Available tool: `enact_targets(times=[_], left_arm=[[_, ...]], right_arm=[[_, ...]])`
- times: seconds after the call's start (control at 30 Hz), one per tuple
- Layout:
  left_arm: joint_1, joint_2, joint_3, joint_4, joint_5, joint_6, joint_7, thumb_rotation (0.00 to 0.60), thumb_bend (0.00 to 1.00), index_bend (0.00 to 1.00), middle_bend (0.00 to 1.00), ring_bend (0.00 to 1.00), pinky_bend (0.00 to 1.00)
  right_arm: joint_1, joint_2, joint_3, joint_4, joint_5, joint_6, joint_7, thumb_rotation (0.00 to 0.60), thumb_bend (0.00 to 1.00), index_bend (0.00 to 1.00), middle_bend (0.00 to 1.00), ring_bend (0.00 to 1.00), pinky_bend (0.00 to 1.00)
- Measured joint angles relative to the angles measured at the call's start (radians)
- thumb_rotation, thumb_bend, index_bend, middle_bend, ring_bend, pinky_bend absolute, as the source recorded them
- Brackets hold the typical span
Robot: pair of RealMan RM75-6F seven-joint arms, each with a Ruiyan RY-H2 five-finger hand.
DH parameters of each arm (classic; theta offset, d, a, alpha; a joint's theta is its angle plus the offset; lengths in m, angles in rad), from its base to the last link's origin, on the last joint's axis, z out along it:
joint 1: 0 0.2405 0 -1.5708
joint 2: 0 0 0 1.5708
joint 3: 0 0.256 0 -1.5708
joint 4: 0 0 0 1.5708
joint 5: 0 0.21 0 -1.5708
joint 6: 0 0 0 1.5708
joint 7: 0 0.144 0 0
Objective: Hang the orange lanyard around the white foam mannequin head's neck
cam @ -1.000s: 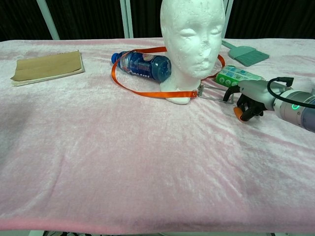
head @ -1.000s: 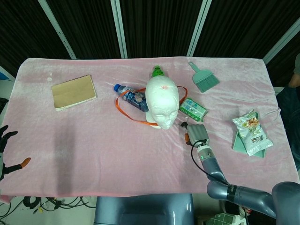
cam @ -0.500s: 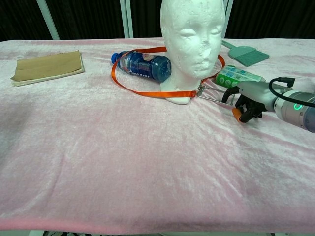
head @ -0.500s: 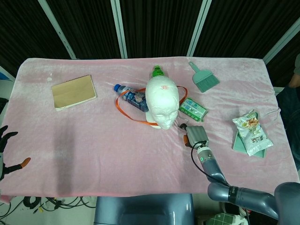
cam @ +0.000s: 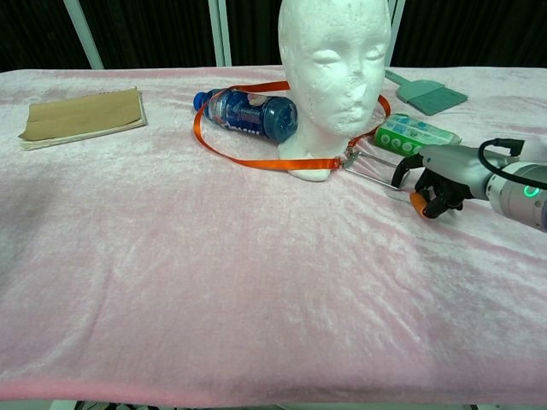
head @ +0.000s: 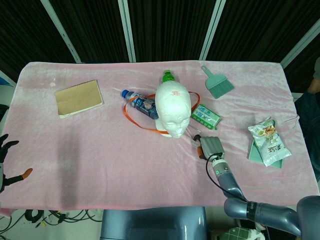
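A: Lanyard (cam: 248,161) placement?
B: Orange strap is looping around the mannequin head (cam: 335,68) near the surface's (cam: 214,282) middle.
A: Robot hands?
B: Right robot hand (cam: 438,175) is curling shut by the clip; left robot hand (head: 7,162) is spreading open off the left edge.

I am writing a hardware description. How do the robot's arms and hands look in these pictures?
The right hand has a pale grey shell, dark fingers and an orange thumb tip. A black cable loops over its wrist, where a green light glows. Its arm is blue-grey with a black ring. The left hand shows dark fingers and an orange tip.
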Motion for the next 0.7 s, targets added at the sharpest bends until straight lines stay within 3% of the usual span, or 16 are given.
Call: enact_targets(times=[0.7], left_arm=[[0.001,-0.004,-0.003,-0.001,-0.001,-0.001,0.008,0.6,0.04,0.23,0.06,0.0,0.0]], right_arm=[[-0.035,0.023,-0.04,-0.073,-0.059,0.027,0.019,0.6,0.6,0.58,0.71,0.75,0.65]])
